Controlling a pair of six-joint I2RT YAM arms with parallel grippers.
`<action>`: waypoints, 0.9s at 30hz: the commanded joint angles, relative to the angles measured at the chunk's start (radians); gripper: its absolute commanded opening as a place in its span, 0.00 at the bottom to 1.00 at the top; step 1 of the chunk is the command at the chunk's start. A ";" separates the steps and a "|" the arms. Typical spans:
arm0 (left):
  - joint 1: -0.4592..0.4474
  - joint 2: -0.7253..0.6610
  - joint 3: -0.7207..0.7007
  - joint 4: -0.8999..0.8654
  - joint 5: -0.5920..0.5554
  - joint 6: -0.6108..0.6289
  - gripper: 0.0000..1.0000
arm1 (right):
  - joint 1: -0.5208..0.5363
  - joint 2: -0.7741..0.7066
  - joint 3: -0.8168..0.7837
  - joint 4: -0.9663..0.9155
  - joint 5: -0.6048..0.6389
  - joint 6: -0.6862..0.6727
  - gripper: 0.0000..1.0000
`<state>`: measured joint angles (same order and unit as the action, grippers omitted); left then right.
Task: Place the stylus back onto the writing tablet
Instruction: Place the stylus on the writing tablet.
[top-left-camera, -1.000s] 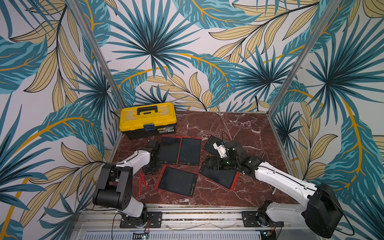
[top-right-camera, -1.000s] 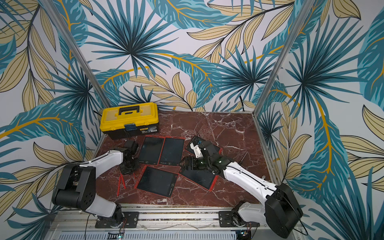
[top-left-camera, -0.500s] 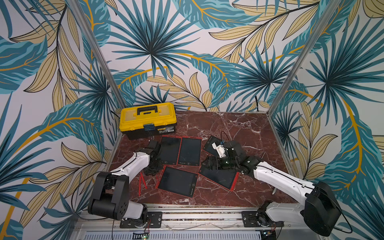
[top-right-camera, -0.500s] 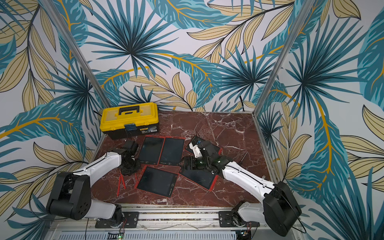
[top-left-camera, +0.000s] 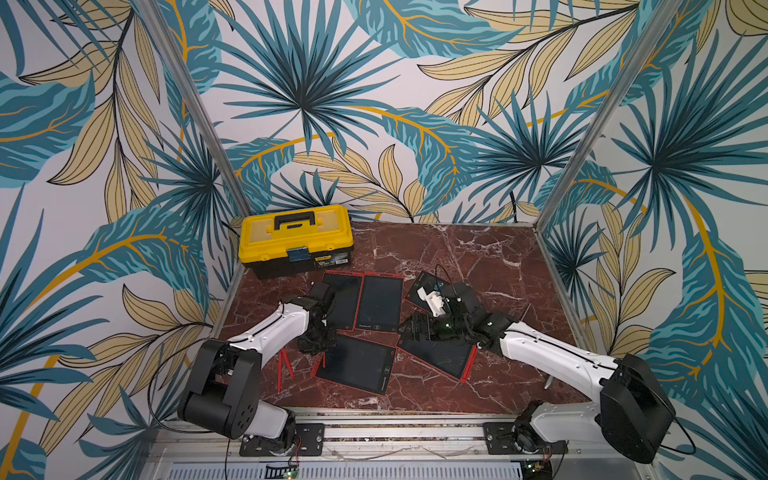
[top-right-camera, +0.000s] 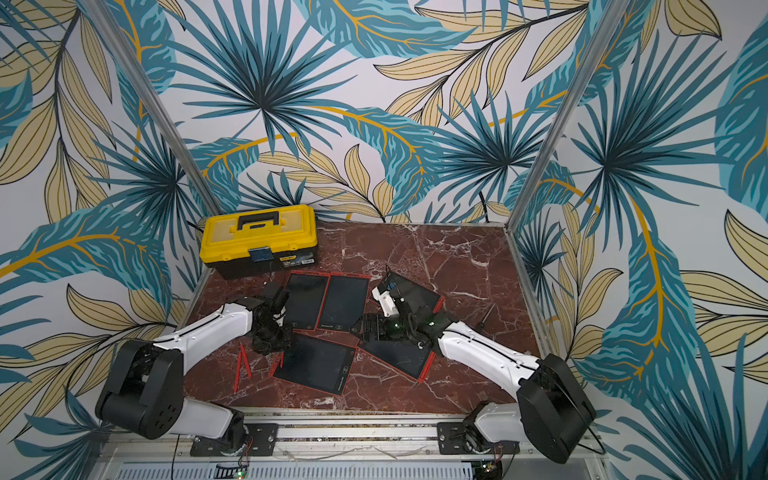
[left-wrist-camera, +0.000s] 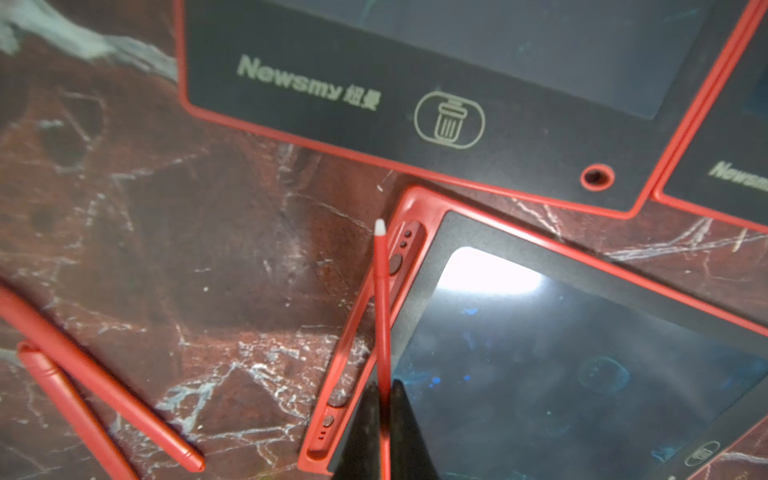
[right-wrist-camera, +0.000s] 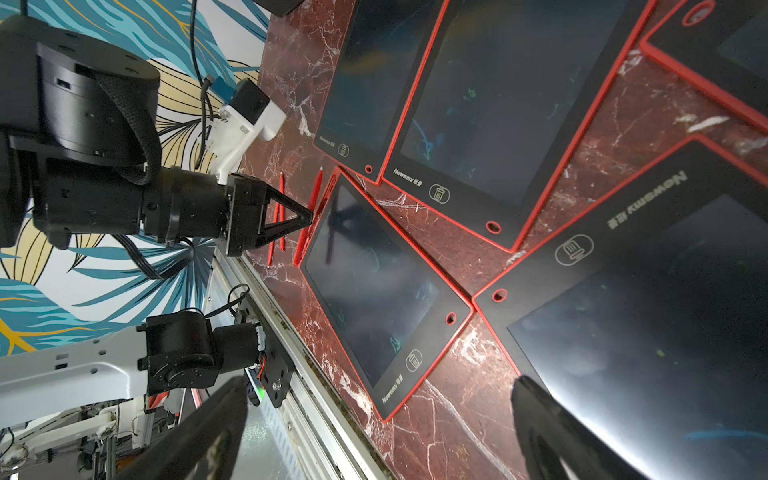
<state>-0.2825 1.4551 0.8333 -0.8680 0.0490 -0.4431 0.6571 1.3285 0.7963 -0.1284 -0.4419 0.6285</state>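
Note:
My left gripper (left-wrist-camera: 384, 388) is shut on a thin red stylus (left-wrist-camera: 381, 299) with a white tip. The stylus lies at a slant across the red side slot (left-wrist-camera: 361, 332) of the front-left writing tablet (left-wrist-camera: 540, 353). In both top views that gripper (top-left-camera: 316, 349) hangs at the left edge of this tablet (top-left-camera: 357, 365). My right gripper (right-wrist-camera: 374, 415) stands wide open with nothing in it. It hovers low by the front-right tablet (top-left-camera: 440, 353), and its fingers (right-wrist-camera: 548, 424) are far apart. The right wrist view shows the left gripper (right-wrist-camera: 309, 216) and the stylus (right-wrist-camera: 316, 187).
Two loose red styluses (left-wrist-camera: 95, 374) lie on the marble left of the front-left tablet, also in a top view (top-right-camera: 243, 365). Two more tablets (top-left-camera: 380, 301) lie side by side behind. A yellow toolbox (top-left-camera: 296, 239) stands at the back left. A fifth tablet (top-left-camera: 419, 286) lies under the right wrist.
The left arm's base and elbow have swung, and the gripper with the stylus has shifted slightly toward the front tablet's left edge. The right arm has hardly moved.

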 joint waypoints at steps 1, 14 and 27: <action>-0.003 0.025 0.046 -0.030 -0.001 0.033 0.11 | 0.007 0.010 -0.019 0.015 0.005 0.006 0.99; -0.003 0.085 0.071 -0.061 -0.051 0.029 0.31 | 0.008 0.011 -0.014 -0.004 0.014 -0.010 0.99; -0.004 0.165 0.126 -0.066 -0.033 0.073 0.24 | 0.009 0.009 -0.013 -0.017 0.030 -0.016 0.99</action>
<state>-0.2829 1.6085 0.9222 -0.9192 0.0193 -0.3866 0.6609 1.3319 0.7963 -0.1318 -0.4301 0.6273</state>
